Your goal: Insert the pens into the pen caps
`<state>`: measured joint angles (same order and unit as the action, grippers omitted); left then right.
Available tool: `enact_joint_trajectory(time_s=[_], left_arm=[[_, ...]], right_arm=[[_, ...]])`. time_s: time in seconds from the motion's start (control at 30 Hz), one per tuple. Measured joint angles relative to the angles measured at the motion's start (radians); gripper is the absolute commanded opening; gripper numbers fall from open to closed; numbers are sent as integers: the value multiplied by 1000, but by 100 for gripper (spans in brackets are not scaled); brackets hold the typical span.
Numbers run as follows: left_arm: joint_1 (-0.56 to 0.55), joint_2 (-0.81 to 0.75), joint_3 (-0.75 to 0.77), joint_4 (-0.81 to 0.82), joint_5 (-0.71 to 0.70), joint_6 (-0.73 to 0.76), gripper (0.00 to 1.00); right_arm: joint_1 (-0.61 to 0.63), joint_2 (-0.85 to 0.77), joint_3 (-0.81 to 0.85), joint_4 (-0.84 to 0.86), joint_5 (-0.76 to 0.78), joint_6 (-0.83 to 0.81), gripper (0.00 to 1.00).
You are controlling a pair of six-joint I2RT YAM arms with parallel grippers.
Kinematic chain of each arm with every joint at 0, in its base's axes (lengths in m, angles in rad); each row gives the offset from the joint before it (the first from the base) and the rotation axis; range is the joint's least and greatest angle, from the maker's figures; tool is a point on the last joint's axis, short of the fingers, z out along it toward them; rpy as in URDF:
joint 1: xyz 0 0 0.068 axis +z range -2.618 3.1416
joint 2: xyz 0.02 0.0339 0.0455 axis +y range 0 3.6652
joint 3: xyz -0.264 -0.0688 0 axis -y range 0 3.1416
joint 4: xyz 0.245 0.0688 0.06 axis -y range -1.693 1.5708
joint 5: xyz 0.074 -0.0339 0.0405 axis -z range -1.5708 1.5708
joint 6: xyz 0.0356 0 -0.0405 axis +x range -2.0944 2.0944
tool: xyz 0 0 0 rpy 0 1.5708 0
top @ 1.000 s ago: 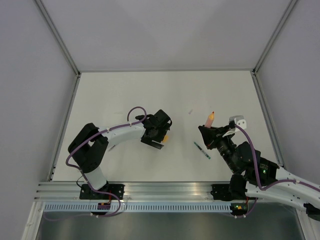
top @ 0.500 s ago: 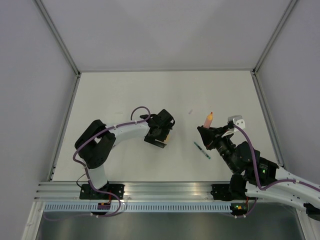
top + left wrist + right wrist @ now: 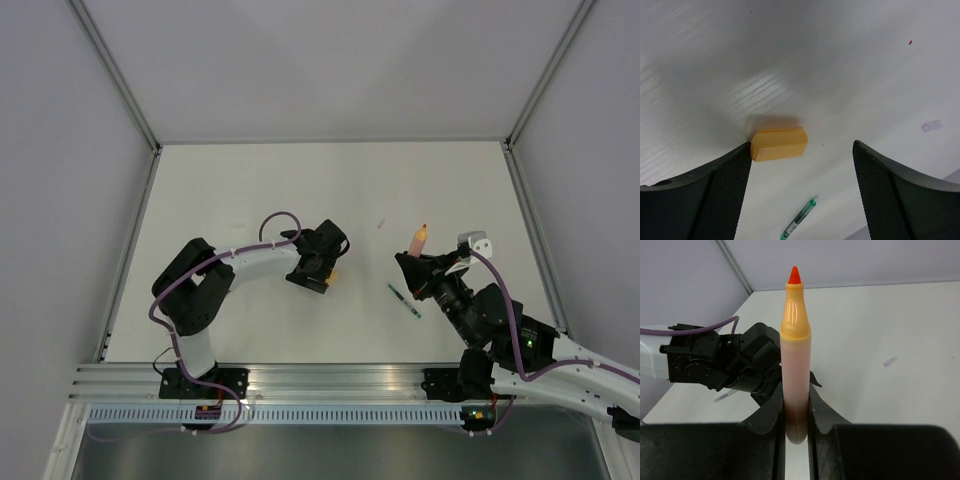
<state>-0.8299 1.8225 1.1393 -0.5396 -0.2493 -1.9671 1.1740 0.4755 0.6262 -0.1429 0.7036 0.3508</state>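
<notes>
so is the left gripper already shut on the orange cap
No, the left gripper is open: its jaws stand wide apart, and the orange cap lies on the table between them.

White counter (image 3: 300,190): smooth, low sheen, faint streaked grain under glare. Stubby orange cap (image 3: 779,144): plastic, satin-matt. Held orange pen (image 3: 795,355): glossy plastic, bright highlight on collar, lower barrel translucent. Mesh pads (image 3: 720,192) of left hand (image 3: 802,150): black, finely textured, matt. Body of right hand (image 3: 796,397): black matt plastic. Near-edge rail (image 3: 330,376): brushed metal. Purple cable (image 3: 705,328): smooth sheath.
</notes>
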Motion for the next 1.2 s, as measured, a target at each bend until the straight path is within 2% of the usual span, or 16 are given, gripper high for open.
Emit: enact_joint_trajectory(time_s=[0.43,1.03,1.2], left_arm=[[10,-12,-48,126,-9,-7,87],[51,-14,-48,114,-82,-11,85],[60,-14,-2,21,-101,-11,85]], right_arm=[[0,-17,0,-8,-17,0,0],[0,-47,0,-16,-29,0,0],[0,-50,0,-16,-29,0,0]])
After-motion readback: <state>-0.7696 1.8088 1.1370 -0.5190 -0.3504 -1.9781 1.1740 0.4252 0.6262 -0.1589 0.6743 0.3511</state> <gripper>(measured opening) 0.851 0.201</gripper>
